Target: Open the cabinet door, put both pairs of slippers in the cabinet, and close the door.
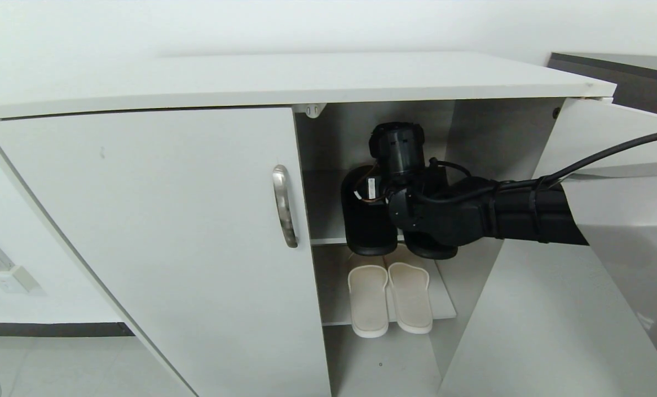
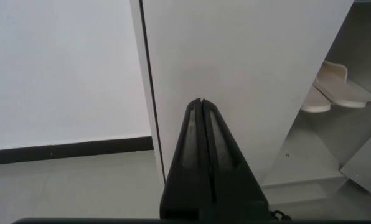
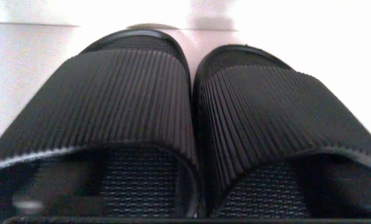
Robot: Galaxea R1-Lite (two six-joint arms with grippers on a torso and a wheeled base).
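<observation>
Black slippers (image 1: 368,220) paired on upper shelf (image 1: 326,241), mid-frame, long axis running into cabinet (image 1: 306,77), heels toward nearer right arm (image 1: 472,215), its grasp untellable; left gripper (image 2: 201,118) pinched shut, empty, facing closed door (image 2: 235,56)

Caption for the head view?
Right arm inside the open cabinet at the black slippers on the upper shelf; white slippers on the shelf below.

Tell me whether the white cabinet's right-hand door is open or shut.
Open. The right-hand white door stands swung outward, baring the shelves, with cream slippers on the lower one and black ribbed slippers above.
</observation>
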